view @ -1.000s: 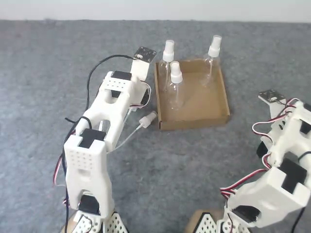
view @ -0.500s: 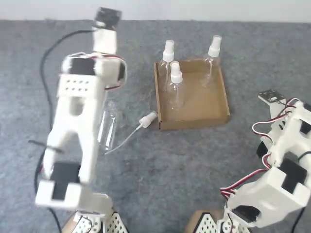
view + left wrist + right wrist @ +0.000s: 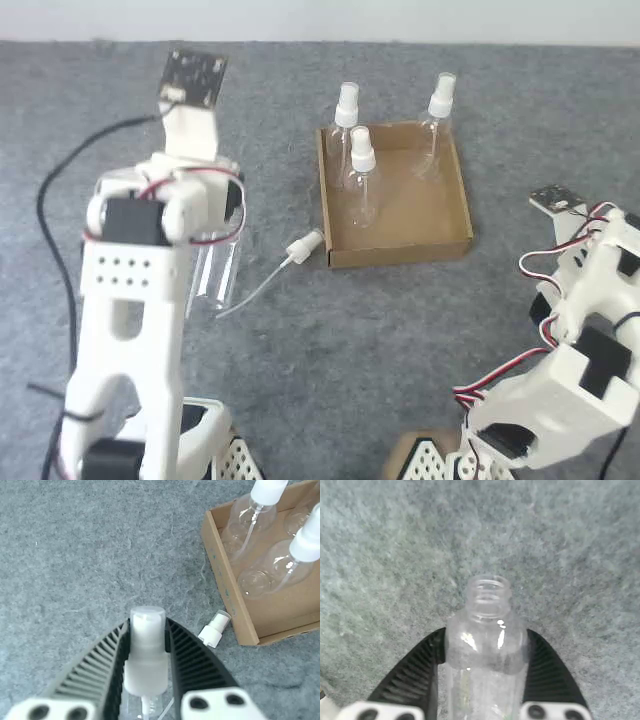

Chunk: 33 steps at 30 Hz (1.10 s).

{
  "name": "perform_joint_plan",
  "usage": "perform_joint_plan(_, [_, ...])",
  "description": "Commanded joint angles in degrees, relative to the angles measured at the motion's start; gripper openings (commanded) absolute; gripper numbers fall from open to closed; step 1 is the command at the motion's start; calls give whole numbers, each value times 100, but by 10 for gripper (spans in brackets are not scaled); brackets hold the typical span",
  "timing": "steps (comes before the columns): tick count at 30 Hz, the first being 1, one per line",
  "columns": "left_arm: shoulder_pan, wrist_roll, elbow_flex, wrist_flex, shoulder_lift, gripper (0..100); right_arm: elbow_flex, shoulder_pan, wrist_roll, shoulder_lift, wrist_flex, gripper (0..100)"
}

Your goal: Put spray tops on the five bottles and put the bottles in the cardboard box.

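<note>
Box upper centre of high view, three capped bottles inside | loose spray top just beside its lower-left corner | left gripper clamped on spray top, centre-left | right gripper gripping open-necked bottle

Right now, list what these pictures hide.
Left wrist view: the tube end of the spray top in the left gripper; the frame edge cuts that off.
High view: the left arm covers the neck of the clear bottle.
Right wrist view: the frame edge cuts off the base of the open bottle.
</note>
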<state>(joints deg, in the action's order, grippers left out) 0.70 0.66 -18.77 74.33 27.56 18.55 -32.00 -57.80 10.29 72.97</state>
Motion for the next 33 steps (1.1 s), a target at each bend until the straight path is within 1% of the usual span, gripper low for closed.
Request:
perform_joint_plan(1, [-18,-62,-822,-554,844,24,-26,-57,-105,-92,4,148])
perform_joint_plan(6, [-18,-53,-1182,-589,1248,24,-18,-57,-114,-84,4,151])
perform_joint_plan(12, [0,-35,-1235,-554,1336,24,264,-57,-466,-92,-48,152])
perform_joint_plan(15, [0,-35,-1235,-554,1336,25,308,-57,-466,-92,-57,154])
perform_joint_plan(20, [9,-35,-1235,-554,1345,25,308,-57,-466,-92,-57,202])
perform_joint_plan(27, [18,-35,-1235,-554,1363,25,308,-57,-475,-92,-57,200])
perform_joint_plan(29, [9,-35,-1235,-554,1363,25,308,-57,-475,-101,-57,161])
perform_joint_plan(32, [9,-35,-1209,-457,1380,25,229,-101,-440,-198,4,25])
perform_joint_plan(33, [-9,-44,-1191,-387,1389,25,193,-119,-431,-268,13,0])
